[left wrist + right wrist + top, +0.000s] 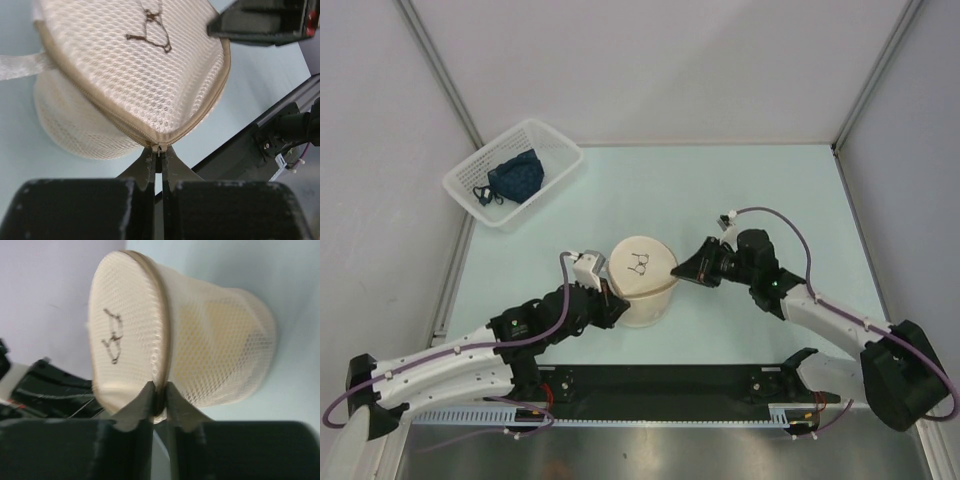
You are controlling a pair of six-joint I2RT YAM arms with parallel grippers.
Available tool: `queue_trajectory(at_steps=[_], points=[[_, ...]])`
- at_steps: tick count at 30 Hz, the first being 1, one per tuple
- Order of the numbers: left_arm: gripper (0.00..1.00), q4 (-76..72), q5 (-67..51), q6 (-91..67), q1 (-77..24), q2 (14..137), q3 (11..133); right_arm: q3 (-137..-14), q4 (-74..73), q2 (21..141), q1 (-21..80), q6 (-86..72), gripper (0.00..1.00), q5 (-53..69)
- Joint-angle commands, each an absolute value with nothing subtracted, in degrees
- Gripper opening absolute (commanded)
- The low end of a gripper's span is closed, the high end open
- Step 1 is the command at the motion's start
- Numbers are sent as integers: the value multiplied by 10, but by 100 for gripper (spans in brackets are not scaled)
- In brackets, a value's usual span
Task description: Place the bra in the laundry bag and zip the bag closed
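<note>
Table (770,190), pale blue-green, walled on three sides. Both arms reach in toward the middle.

Laundry bag (642,282): squat round cream mesh drum, upright at mid-table between the two grippers. The lid lies on top and its dark bra drawing faces up. A beige band runs round the lid's edge.

Bra (220,337): inside the bag. It shows only as a yellow mass through the mesh side wall in the right wrist view (outline too soft to give its fold or lie).

Left gripper (159,152): at the bag's left side, level with the rim. Its jaws are pressed together on the zip pull (159,148), a small metal piece where the seam comes to a point. Zip teeth run away along the rim to the left of the pull. I cannot tell whether the zip is closed all the way round.

Right gripper (159,407): at the bag's opposite side, fingers slightly apart and opening on the rim band of the bag where the lid meets the wall. In the left wrist view its dark fingers sit at the far edge of the lid.

A white strap (20,65) sticks out from the bag's side, just under the lid.

White slatted basket (550,140): far left corner, well apart from the bag, set at an angle. A dark blue garment (515,175) lies crumpled inside it.
</note>
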State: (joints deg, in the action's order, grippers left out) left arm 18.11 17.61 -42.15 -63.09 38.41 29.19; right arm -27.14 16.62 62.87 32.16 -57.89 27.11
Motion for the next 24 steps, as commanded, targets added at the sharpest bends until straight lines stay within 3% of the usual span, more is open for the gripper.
queue_trajectory(at_steps=[1, 2, 3, 5, 6, 15, 24], points=[[0, 119, 111, -387, -621, 422, 304, -398, 4, 679, 315, -455, 31, 267], [0, 94, 107, -395, -621, 431, 305, -420, -53, 678, 321, -450, 39, 242], [0, 85, 105, -402, -621, 442, 308, -440, -128, 659, 328, -459, 53, 210], [0, 64, 105, -417, -622, 473, 316, -435, -177, 623, 359, -492, 67, 121], [0, 60, 108, -422, -623, 482, 319, -426, -188, 575, 373, -507, 69, 73], [0, 46, 157, -456, -667, 572, 368, -297, -165, 407, 496, -763, 67, -31], [0, 61, 188, -461, -714, 609, 397, -265, -57, 462, 520, -827, 60, -61]])
